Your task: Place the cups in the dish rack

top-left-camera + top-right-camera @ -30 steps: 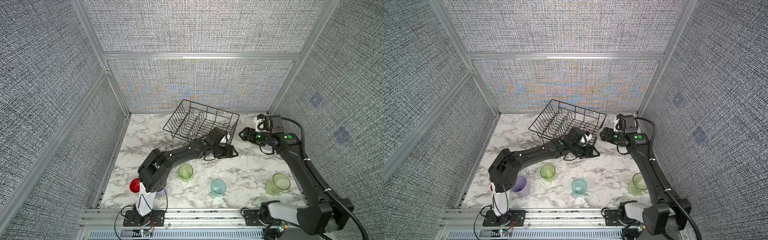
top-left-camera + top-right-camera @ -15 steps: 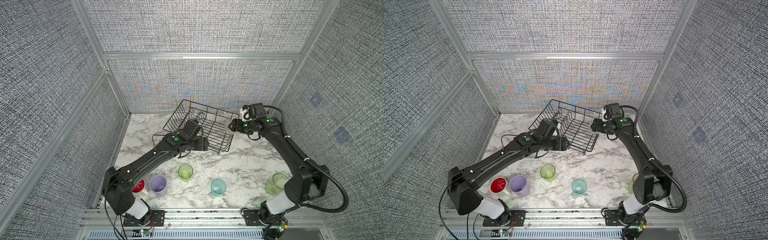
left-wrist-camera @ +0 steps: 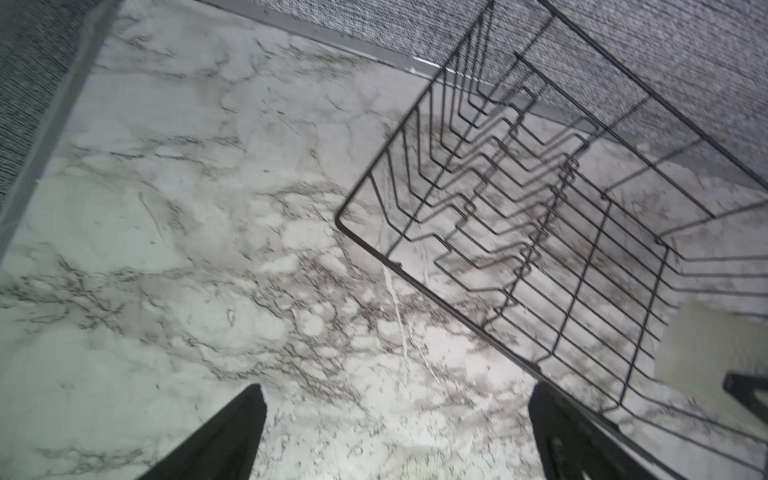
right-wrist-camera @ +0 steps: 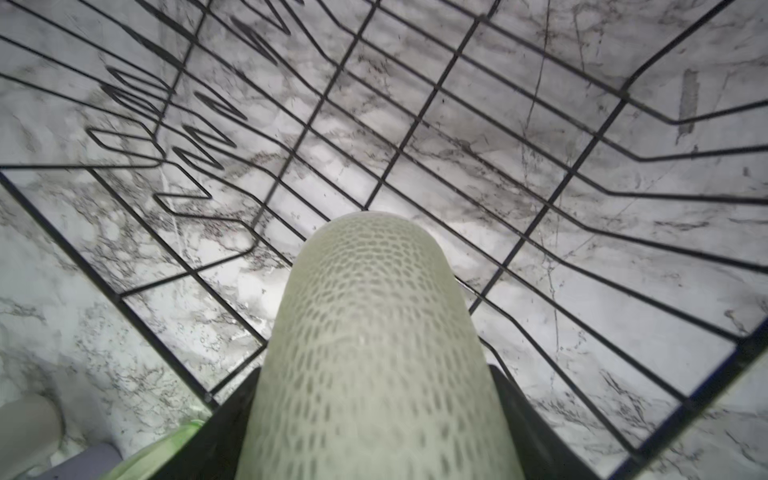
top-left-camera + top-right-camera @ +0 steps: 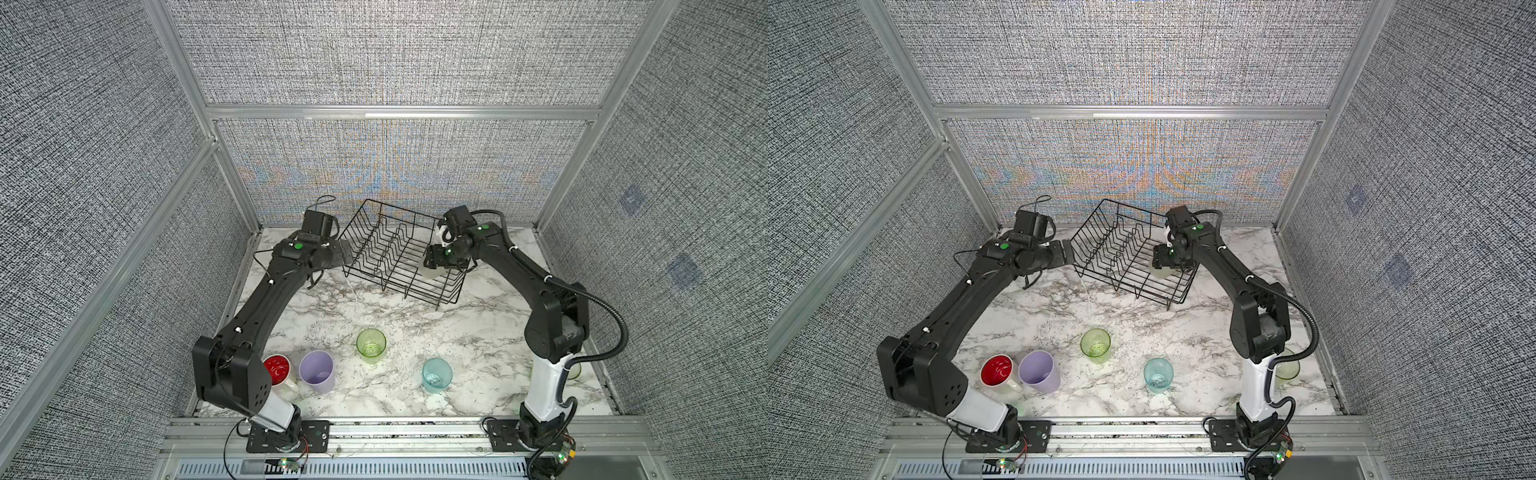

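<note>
— Status against a second ago?
— Left arm has swung from the near right corner of the rack (image 5: 395,253) to its left side. Right arm has come in from the right and now hangs over the rack's near right part with a pale tumbler (image 4: 374,332).
— Meaning for the load?
— First cup is about to go in, I judge; nothing else sits in the rack. Contact with the wires: cannot tell.
— Fingers?
— Left fingers (image 3: 224,436) spread wide, empty, one just beside the rack's left corner. Right fingers (image 4: 532,415) pinch the tumbler's sides.
— Remaining cups?
— Near worktop (image 5: 478,332): mug (image 5: 277,370) and lavender cup (image 5: 316,371) left, green cup (image 5: 371,343) and teal cup (image 5: 436,374) middle. Another is half hidden behind the right arm's base.
</note>
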{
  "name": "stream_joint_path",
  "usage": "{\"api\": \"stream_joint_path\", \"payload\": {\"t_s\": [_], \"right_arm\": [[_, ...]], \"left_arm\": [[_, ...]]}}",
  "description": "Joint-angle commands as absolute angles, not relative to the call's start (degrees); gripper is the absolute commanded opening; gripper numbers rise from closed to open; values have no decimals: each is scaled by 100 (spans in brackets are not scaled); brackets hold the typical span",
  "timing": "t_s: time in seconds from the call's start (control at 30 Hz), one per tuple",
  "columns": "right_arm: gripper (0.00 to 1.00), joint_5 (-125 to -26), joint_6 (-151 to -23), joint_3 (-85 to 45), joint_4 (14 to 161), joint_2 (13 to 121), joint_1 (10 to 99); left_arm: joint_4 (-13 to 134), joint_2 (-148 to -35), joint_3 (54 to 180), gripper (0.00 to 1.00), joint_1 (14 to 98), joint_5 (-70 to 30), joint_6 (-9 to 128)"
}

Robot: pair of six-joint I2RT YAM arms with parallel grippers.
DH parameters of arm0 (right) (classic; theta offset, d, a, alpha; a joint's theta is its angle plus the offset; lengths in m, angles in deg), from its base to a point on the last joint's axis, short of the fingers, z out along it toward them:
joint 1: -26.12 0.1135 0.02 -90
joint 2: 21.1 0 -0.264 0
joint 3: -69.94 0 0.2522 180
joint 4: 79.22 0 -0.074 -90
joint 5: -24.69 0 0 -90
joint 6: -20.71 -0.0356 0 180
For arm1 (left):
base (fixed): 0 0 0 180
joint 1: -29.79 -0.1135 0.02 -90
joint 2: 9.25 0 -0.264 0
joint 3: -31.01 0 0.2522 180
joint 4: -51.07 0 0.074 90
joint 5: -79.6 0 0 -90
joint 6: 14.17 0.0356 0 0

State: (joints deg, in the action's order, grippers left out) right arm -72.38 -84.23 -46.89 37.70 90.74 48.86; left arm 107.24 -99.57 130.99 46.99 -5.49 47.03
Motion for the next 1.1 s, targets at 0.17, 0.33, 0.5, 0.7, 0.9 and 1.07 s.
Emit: {"api": "stream_joint_path", "payload": {"t_s": [0.17, 0.33, 0.5, 0.7, 0.9, 1.07], "right_arm": [[71, -6703, -8135, -4138, 2724, 8626, 5316], [71, -6465, -8109, -3783, 2458, 8451, 5296], [72, -6256, -8090, -3561, 2184, 8234, 5267], [71, -5644, -8037, -3337, 2068, 8129, 4987], [71, -5399, -8006, -3300, 2075, 7944, 4506], [72, -5673, -7982, -3648, 2099, 8030, 4484]], "left_arm": [[10720, -10477, 13484, 100, 4259, -1311, 4722], [10795, -10356, 13240, 100, 4253, -1432, 4696], [10561, -10123, 12703, 100, 4123, -1477, 4698], [10488, -10121, 12715, 100, 4035, -1801, 4734], [10563, -10040, 12592, 100, 4042, -1997, 4814], [10646, -9817, 12317, 100, 4040, -2104, 4829]]}}
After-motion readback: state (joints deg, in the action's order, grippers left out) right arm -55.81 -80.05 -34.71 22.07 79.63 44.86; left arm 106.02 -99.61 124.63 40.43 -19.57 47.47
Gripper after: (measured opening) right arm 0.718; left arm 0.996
